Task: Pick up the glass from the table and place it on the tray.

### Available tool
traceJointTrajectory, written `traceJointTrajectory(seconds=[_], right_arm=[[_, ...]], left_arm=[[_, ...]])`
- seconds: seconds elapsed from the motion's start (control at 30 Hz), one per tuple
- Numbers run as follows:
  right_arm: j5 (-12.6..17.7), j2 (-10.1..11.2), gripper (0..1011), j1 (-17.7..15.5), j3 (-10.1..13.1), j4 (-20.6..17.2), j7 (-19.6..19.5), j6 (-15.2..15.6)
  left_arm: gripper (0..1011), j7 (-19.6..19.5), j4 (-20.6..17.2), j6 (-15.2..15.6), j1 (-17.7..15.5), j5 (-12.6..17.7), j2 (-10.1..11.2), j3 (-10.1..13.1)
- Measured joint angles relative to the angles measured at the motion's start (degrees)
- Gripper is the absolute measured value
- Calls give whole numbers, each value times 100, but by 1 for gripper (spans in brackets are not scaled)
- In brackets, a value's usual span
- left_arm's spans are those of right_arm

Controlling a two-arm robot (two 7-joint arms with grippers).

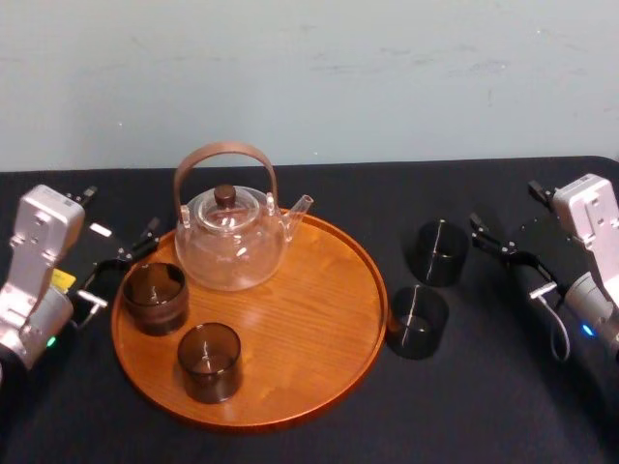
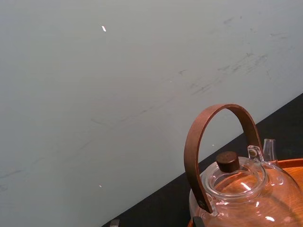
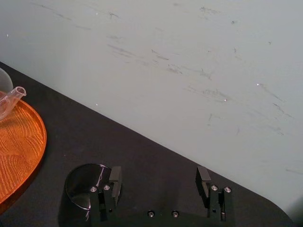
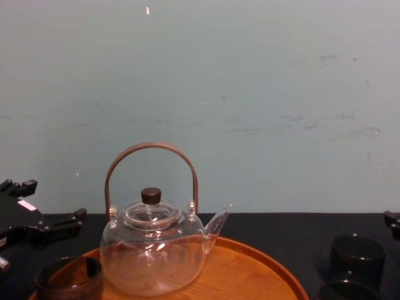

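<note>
The farther glass (image 3: 85, 187) stands on the black bench (image 1: 503, 406) just outside one of the right gripper's (image 3: 159, 182) wide-spread fingers (image 3: 115, 179), not between them. A nearer glass (image 1: 416, 322) sits beside the rim of the tray (image 1: 309, 319). Short, stiff and smooth, probably light and brittle, it is best pinched gently across its wall at mid-height. The matte bench lies flat, and the tray has bare wood on the side toward those fingers, clear of the glass teapot (image 1: 230, 242). The left gripper (image 1: 116, 273) waits at the tray's opposite edge, fingers seemingly apart.
</note>
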Motion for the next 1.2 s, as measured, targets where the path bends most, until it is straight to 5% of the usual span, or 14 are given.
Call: traceJointTrajectory(seconds=[0.77, 1.2], right_arm=[[1, 5, 1002, -32, 33, -26, 56, 2], [255, 270, 1002, -535, 366, -540, 487, 239]], left_arm=[[1001, 0, 0, 0, 0, 0, 0, 0], [1001, 0, 0, 0, 0, 0, 0, 0]])
